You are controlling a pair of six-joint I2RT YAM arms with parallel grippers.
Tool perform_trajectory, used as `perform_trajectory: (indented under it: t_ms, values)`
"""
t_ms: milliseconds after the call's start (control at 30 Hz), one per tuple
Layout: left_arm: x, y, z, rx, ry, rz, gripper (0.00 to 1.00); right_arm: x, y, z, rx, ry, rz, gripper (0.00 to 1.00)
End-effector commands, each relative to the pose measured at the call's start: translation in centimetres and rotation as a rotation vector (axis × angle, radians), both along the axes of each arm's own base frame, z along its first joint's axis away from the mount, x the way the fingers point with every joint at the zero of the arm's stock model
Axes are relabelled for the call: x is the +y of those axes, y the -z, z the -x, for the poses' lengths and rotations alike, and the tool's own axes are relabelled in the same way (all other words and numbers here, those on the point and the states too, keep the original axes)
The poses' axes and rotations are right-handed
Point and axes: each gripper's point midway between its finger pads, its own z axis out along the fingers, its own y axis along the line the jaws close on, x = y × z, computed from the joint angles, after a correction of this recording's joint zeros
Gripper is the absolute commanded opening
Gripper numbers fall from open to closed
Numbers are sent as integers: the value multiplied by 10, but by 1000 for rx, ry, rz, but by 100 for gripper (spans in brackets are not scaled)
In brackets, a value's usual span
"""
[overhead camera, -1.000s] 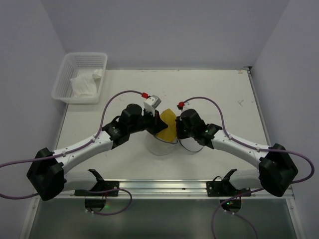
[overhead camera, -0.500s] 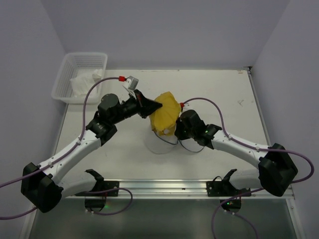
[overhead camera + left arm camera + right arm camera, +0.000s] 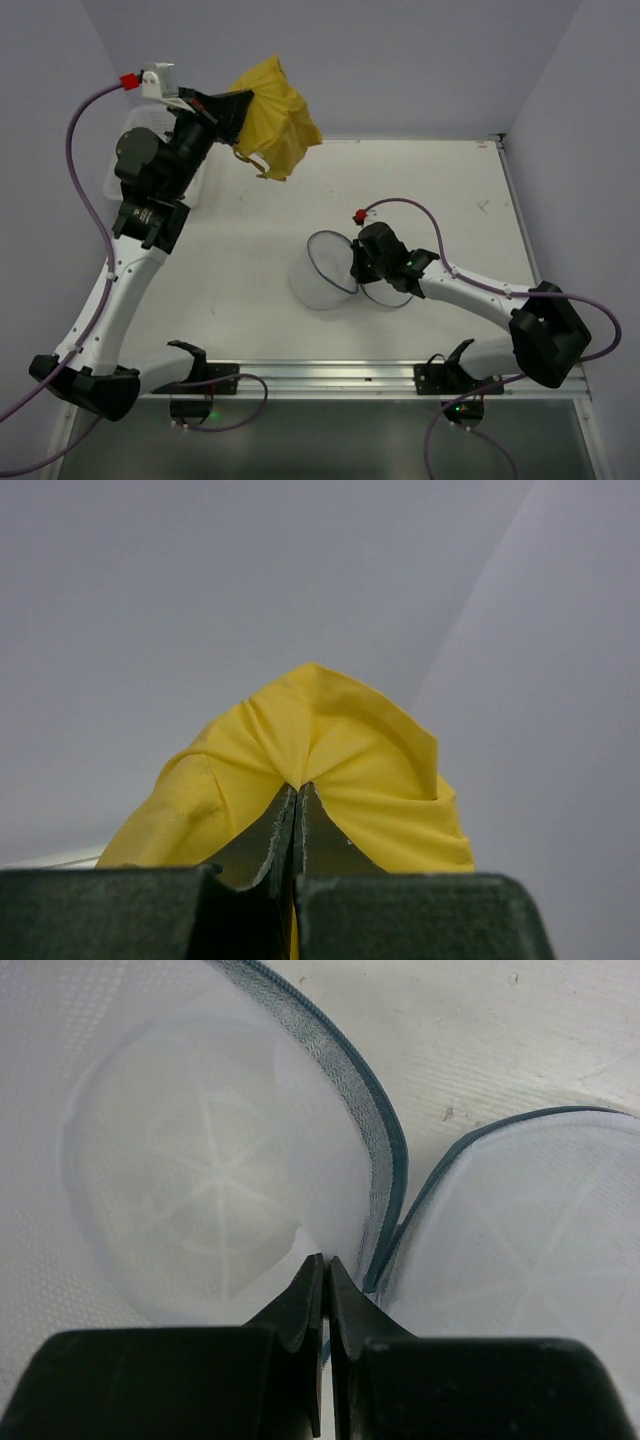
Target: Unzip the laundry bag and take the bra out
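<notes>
Top: pulled bra [image 3: 275, 118] out, now high and far back-left of laundry bag [image 3: 325, 272], left tool [image 3: 240, 108] clamped on it, right tool [image 3: 357, 268] pinching bag's rim on desk [image 3: 450, 180]; left wrist: bra [image 3: 345, 745] between shut jaws; right wrist: laundry bag [image 3: 200, 1160] unzipped, empty, removal looks done.

On table [image 3: 450, 180] centre, laundry bag [image 3: 325, 270]; bra [image 3: 275, 115] aloft far left, well apart.
</notes>
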Motion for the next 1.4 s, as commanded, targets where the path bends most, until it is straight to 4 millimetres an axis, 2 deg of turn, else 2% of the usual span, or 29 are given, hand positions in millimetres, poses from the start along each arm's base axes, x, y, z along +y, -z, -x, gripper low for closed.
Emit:
perform_trajectory:
  t_ms: [0, 33, 67, 100, 133, 200, 233, 300, 333, 367, 400, 433, 467, 500, 533, 600, 667, 767, 800, 867, 900, 967, 1000, 1100, 1167, 1200, 1233, 1267, 1367]
  values:
    - [52, 35, -49, 122, -228, -114, 0, 4, -4, -3, -9, -18, -7, 0]
    - [73, 49, -68, 162, -297, -142, 0, 5, -5, -2, -8, -25, -12, 0]
    - [88, 55, -77, 181, -346, -159, 0, 6, -7, -2, -9, -30, -18, 0]
    - [100, 52, -84, 169, -383, -194, 0, 8, -11, -3, -14, -34, -28, 0]
    - [123, 68, -102, 211, -437, -226, 0, 11, -13, -1, -9, -50, -35, 0]
    - [148, 87, -127, 271, -482, -279, 0, 12, -18, -1, -11, -63, -41, 0]
    - [178, 91, -135, 295, -532, -288, 0, 13, -19, 1, -10, -76, -42, 0]
    - [204, 101, -158, 330, -565, -322, 0, 12, -20, 3, -4, -86, -36, 0]
    - [232, 107, -164, 355, -617, -324, 0, 12, -23, 3, -9, -94, -39, 0]
    - [247, 111, -172, 370, -641, -321, 0, 11, -23, 5, -7, -99, -35, 0]
    - [258, 113, -189, 379, -634, -320, 0, 11, -25, 5, -8, -101, -38, 0]
    - [279, 112, -194, 383, -656, -314, 0, 11, -26, 6, -9, -103, -39, 0]
    - [287, 115, -203, 386, -654, -322, 0, 12, -28, 6, -7, -105, -40, 0]
    - [292, 116, -221, 376, -626, -336, 0, 12, -30, 6, -7, -105, -41, 0]
    - [300, 115, -227, 364, -616, -351, 0, 12, -31, 5, -4, -102, -43, 0]
    - [304, 129, -247, 353, -552, -387, 0, 14, -37, 4, -2, -102, -47, 0]
    - [316, 137, -254, 348, -538, -412, 0, 15, -41, 3, -4, -104, -53, 0]
    - [329, 164, -260, 362, -535, -456, 0, 14, -41, 3, -4, -107, -46, 0]
    - [330, 186, -260, 403, -528, -465, 0, 13, -40, 2, -4, -106, -40, 0]
    - [330, 211, -258, 436, -511, -506, 0, 12, -37, 1, 1, -104, -25, 0]
    - [330, 241, -252, 508, -493, -515, 0, 12, -34, 1, 10, -103, -19, 0]
    - [331, 271, -245, 585, -483, -525, 0, 14, -33, 2, 19, -112, -22, 0]
    - [335, 296, -237, 651, -497, -547, 0, 15, -31, 1, 23, -114, -18, 0]
    - [353, 328, -219, 761, -590, -574, 0, 17, -32, -2, 19, -118, -14, 0]
    - [356, 343, -210, 811, -619, -569, 0, 17, -32, -3, 16, -122, -13, 0]
    - [360, 343, -208, 816, -642, -570, 3, 18, -31, -3, 13, -126, -12, 0]
    - [360, 345, -207, 827, -647, -548, 10, 19, -31, -4, 9, -127, -14, 0]
    - [357, 349, -207, 837, -643, -521, 30, 19, -31, -4, 9, -126, -13, 0]
    - [344, 352, -211, 844, -593, -440, 47, 23, -31, -1, 21, -147, -29, 0]
